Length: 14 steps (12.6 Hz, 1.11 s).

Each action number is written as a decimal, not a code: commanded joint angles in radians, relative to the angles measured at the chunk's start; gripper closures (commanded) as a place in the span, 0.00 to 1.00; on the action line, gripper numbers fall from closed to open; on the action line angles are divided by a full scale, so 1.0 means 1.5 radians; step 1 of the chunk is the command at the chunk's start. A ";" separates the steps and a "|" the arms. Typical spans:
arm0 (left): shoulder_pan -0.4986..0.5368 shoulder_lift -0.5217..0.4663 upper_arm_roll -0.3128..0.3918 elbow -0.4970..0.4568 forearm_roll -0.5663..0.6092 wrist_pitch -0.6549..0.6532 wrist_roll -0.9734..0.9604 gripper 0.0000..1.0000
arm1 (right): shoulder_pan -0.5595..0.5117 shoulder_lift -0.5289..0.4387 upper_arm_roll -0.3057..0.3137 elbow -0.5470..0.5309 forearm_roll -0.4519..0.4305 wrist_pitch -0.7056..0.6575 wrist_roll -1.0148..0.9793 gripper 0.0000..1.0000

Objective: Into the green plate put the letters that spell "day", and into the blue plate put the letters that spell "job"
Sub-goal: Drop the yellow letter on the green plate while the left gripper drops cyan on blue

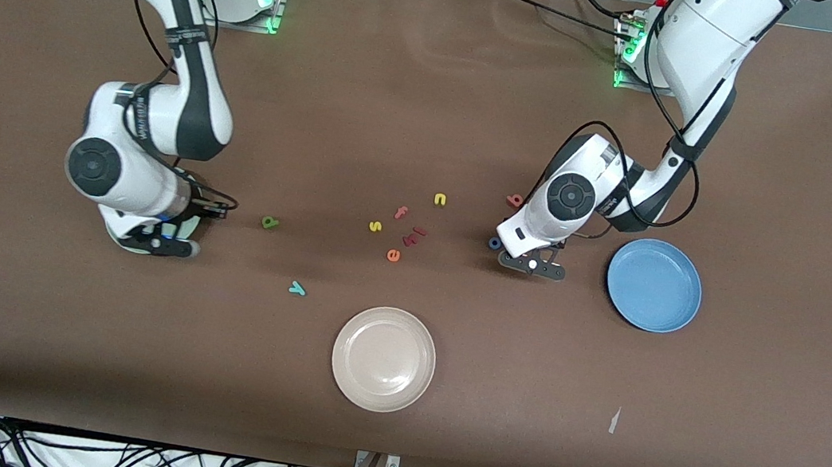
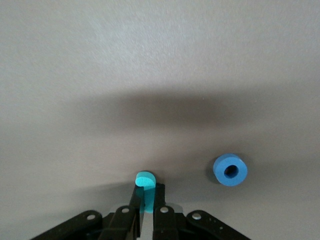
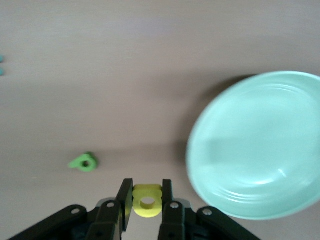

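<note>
The left gripper (image 2: 146, 212) is clamped on a small teal foam letter "j" (image 2: 145, 181) at the table, beside a blue foam ring "o" (image 2: 230, 170). The right gripper (image 3: 147, 202) pinches a yellow foam letter "d" (image 3: 147, 201) just beside the smooth, round mint-green plate (image 3: 260, 145). A round medium-blue plate (image 1: 654, 285) sits near the left arm.

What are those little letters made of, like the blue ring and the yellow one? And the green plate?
The blue ring and yellow letter look like soft foam: thick, matte, flat-cut faces with no shine. The yellow one sits pinched in the right tool, though I cannot see it squash. The green plate seems hard plastic or melamine, hard to say which: smooth and glossy, with light streaks on its rim.
</note>
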 commanded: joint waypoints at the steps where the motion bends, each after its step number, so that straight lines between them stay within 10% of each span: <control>1: 0.024 -0.055 0.006 0.014 0.019 -0.080 0.010 1.00 | 0.005 -0.011 -0.053 -0.027 0.016 -0.010 -0.023 1.00; 8: 0.205 -0.088 0.004 0.025 0.018 -0.128 0.322 1.00 | -0.026 -0.065 -0.072 -0.221 0.021 0.193 -0.086 0.96; 10: 0.240 -0.064 0.005 0.022 0.019 -0.122 0.393 1.00 | -0.031 -0.067 -0.074 -0.214 0.023 0.188 -0.090 0.01; 14: 0.285 -0.022 0.005 0.017 0.037 -0.091 0.426 0.90 | -0.026 -0.060 -0.067 -0.160 0.060 0.130 -0.024 0.00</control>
